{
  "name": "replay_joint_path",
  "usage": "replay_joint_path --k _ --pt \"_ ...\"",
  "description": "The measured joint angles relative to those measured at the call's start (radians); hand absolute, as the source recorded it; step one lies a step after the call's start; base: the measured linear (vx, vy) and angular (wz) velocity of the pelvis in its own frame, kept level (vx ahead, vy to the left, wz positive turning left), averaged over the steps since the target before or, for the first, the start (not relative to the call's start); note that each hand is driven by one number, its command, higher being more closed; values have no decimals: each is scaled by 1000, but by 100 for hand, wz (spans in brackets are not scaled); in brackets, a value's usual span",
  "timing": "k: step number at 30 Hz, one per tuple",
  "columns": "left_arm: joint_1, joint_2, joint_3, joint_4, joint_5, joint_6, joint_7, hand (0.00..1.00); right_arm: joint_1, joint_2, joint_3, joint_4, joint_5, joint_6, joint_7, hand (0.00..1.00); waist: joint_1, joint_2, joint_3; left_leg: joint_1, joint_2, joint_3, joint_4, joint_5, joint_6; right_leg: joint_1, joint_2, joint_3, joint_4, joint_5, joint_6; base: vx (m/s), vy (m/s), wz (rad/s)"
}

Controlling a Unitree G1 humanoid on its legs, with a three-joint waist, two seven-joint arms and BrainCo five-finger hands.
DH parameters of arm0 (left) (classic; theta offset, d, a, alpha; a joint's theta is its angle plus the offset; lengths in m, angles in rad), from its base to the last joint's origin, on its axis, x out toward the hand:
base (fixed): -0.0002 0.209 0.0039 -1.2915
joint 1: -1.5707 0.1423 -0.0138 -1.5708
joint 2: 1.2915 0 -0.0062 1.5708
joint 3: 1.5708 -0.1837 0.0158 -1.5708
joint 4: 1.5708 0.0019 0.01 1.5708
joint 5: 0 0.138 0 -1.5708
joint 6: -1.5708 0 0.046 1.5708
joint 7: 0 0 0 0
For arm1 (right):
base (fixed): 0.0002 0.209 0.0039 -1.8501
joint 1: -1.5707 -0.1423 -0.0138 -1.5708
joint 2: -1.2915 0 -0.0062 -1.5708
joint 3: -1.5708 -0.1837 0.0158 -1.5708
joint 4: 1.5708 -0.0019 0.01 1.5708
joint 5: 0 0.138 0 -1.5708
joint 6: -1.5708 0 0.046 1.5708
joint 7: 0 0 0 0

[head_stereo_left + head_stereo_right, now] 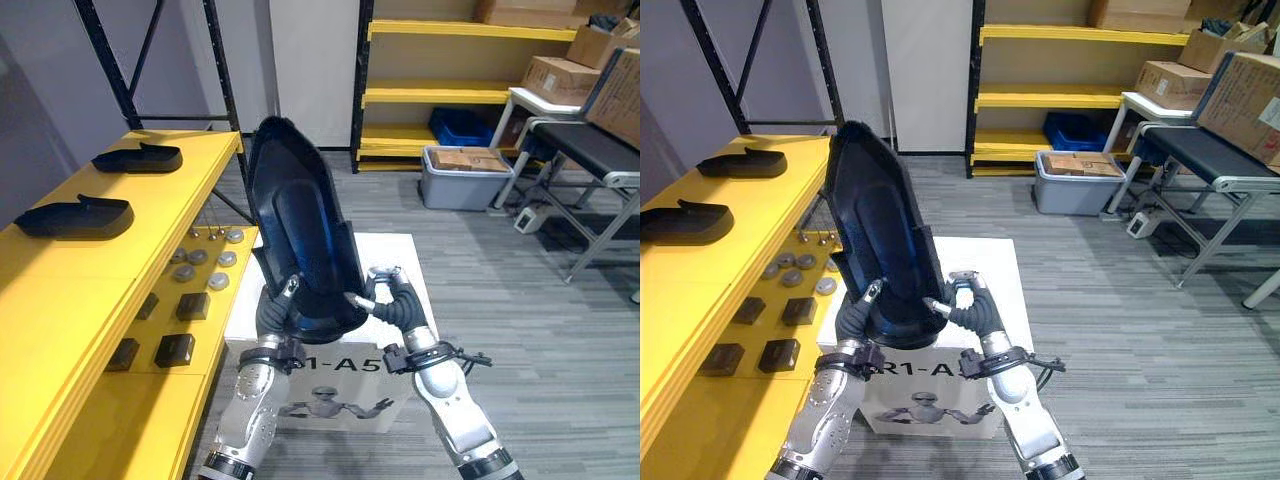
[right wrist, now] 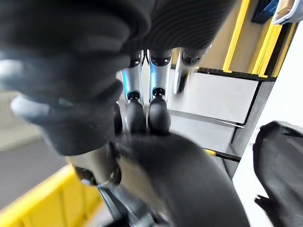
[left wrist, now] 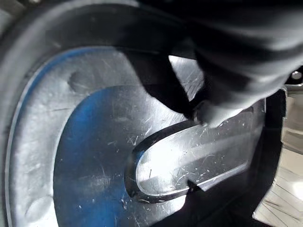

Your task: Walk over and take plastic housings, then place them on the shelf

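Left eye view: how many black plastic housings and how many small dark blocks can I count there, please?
On the yellow shelf, plastic housings: 2
Gripped by left hand and right hand, plastic housing: 1
On the lower board, small dark blocks: 4
Total: 7

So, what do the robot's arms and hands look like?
The left arm and right arm are smooth silver-grey shells with a black clamp at each wrist. The left hand and right hand have silver fingers with dark tips; a dark ribbed cover wraps the back and wrist.
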Motion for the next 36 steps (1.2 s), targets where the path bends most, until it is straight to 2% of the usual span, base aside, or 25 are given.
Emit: replay_joint_path --k 1,3,6,10,15,17,19,22,28,29,31,33,34,35,36 --pt "5 -14 12 -12 15 0 -3 100 0 9 -40 -24 25 -9 3 0 -1 0 0 0 0 0 0 0 0 0 0 0 0 0 0 0 0 0" --pt "48 -28 61 -61 42 -1 -16 100 0 52 -233 -67 118 -31 -14 0 -4 0 0 0 0 0 0 0 0 0 0 0 0 0 0 0 0 0" --pt "93 -33 147 -75 67 -3 -14 100 14 62 -453 -66 217 -51 -55 0 -8 0 0 0 0 0 0 0 0 0 0 0 -2 0 0 0 0 0" --pt "140 -35 213 -100 79 -3 -9 100 78 62 -579 13 299 -76 -78 0 -20 0 0 -1 0 1 0 -1 -1 -1 0 0 -4 0 0 0 0 0" --pt "180 -47 260 -158 101 -9 -16 100 175 62 -673 372 317 -48 -86 0 -21 0 0 -4 2 1 0 -4 -4 -3 1 1 -5 0 1 0 0 0" --pt "194 -47 267 -163 110 -13 -18 100 200 59 -678 485 316 -33 -73 0 -25 0 0 -5 5 1 0 -6 -7 -3 2 1 -5 0 1 0 0 0" --pt "221 -46 283 -163 118 -17 -35 100 237 58 -667 669 304 12 -33 0 -27 -1 1 -9 6 -3 0 -10 -12 -4 2 0 -6 0 1 0 0 4" --pt "259 -46 290 -163 120 -18 -54 100 267 63 -644 849 263 54 19 0 -28 0 4 -14 5 -17 0 -6 -6 -2 0 -20 -6 -2 2 2 0 12" --pt "342 -46 299 -163 139 -18 -80 100 275 67 -549 982 173 80 78 0 -19 -5 20 -11 -1 -44 0 -3 -2 16 -2 -48 -6 -6 4 1 1 15" --pt "352 -48 299 -163 139 -18 -84 100 274 67 -521 1013 156 82 85 0 -14 -15 32 -13 -5 -67 0 -2 -1 32 -5 -70 -4 -12 6 -13 -18 62" --pt "355 -53 295 -164 138 -18 -87 100 271 66 -469 1061 132 90 87 0 6 -19 38 -38 -15 -118 1 0 -2 31 -12 -119 20 -36 10 -17 -33 91" --pt "353 -66 289 -195 138 -18 -94 100 263 72 -417 1070 110 98 84 0 13 -23 74 -107 -48 -256 28 28 -3 30 -33 -263 72 -68 14 -23 -36 175" --pt "351 -72 285 -204 138 -17 -93 100 259 70 -414 1071 110 99 81 0 19 -22 78 -130 -58 -293 34 32 1 28 -40 -308 83 -75 17 -14 -21 212" --pt "347 -82 278 -226 138 -18 -79 100 241 70 -415 1071 110 100 68 0 33 -17 89 -172 -61 -293 39 25 16 29 -53 -404 96 -76 18 -3 -21 229" --pt "334 -91 277 -234 138 -18 -68 100 218 66 -416 1070 109 99 54 0 33 -25 101 -211 -54 -209 50 0 55 38 -74 -500 97 -74 21 42 -10 231"
